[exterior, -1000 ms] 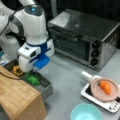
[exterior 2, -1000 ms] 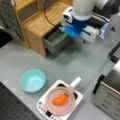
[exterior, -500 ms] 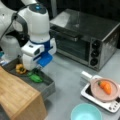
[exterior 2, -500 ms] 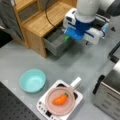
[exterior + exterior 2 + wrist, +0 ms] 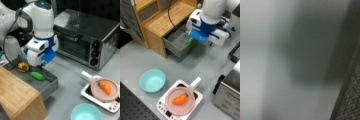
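Pincer [image 5: 41,65] hangs over open drawer [image 5: 47,83] w/ cucumber [image 5: 37,75]; height unchanged vs 1 s ago. Can't tell if open.

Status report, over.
Gripper low over open grey drawer, jaws hidden. Green vegetable and yellow one inside drawer. Carrot on pink plate.

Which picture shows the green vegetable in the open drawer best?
A front view shows the green vegetable whole, lying in the drawer below the claw. In a front view only a sliver peeks past the arm. The wrist view shows none of it.
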Robot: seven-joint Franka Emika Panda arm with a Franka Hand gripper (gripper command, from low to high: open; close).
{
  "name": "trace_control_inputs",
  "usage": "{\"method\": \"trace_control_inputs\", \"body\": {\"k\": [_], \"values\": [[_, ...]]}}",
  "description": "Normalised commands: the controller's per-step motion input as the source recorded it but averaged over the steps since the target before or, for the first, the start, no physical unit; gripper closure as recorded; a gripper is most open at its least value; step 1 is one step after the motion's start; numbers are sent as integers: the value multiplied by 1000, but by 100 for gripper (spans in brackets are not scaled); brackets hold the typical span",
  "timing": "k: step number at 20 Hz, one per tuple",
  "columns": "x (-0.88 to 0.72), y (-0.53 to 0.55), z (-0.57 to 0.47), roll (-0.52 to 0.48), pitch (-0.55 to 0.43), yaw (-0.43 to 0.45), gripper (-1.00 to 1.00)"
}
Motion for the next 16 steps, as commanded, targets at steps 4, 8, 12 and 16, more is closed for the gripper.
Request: {"method": "trace_control_inputs", "body": {"k": [4,8,12,16], "values": [[-139,-6,-8,58,-74,-90,-100],[-75,-227,63,63,-40,-47,-100],[40,-465,229,59,26,56,-100],[134,-439,292,31,96,130,-100]]}}
